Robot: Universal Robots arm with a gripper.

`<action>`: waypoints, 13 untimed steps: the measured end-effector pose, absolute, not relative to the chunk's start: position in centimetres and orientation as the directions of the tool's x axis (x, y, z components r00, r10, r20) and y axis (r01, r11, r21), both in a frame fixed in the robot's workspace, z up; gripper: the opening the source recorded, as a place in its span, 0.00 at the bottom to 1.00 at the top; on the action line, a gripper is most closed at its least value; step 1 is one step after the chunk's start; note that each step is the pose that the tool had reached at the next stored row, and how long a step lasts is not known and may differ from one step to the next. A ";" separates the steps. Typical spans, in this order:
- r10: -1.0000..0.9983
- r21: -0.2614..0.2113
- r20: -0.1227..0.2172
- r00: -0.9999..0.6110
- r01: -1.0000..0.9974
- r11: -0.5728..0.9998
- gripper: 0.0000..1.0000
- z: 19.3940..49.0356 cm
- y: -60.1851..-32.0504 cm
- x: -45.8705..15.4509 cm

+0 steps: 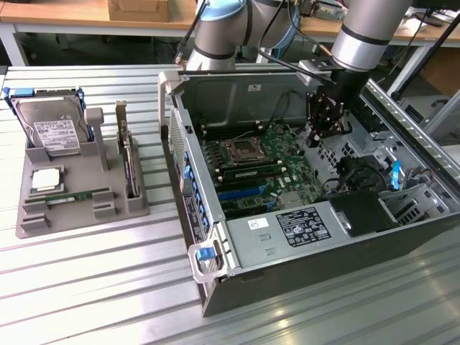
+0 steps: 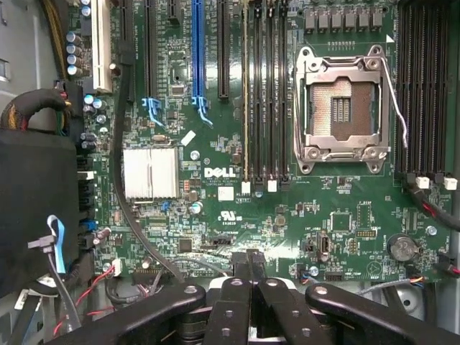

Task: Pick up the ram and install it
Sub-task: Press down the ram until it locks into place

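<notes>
The gripper point(image 1: 323, 135) point(image 2: 251, 280) hangs by the edge of the motherboard, well away from the CPU socket point(image 1: 241, 151) point(image 2: 341, 108), fingers drawn together and holding nothing. The ram point(image 1: 72, 195) lies in the grey tray point(image 1: 32, 223), well apart from the socket and outside the case. A good grasp probably takes its long edges and keeps it level. Another stick point(image 1: 255, 171) stands near the socket; whether it is fully seated is unclear.
</notes>
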State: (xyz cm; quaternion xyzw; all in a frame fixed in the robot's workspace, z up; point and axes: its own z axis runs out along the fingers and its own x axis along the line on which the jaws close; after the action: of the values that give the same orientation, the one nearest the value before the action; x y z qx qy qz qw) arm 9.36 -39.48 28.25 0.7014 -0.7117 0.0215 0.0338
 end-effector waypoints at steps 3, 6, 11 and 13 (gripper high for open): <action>-0.997 0.016 0.078 -0.013 -1.000 0.014 0.10 28.3 -39.5 9.3; -0.997 0.008 0.078 -0.013 -1.000 0.014 0.10 28.2 -39.5 5.4; -0.997 0.007 0.077 -0.007 -1.000 0.008 0.10 27.4 -39.6 4.4; -0.997 0.007 0.077 -0.006 -1.000 0.007 0.10 26.8 -39.6 3.8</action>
State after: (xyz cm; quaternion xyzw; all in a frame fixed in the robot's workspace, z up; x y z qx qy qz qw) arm 3.79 -39.64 26.82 0.7042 -0.7090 0.0247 0.0301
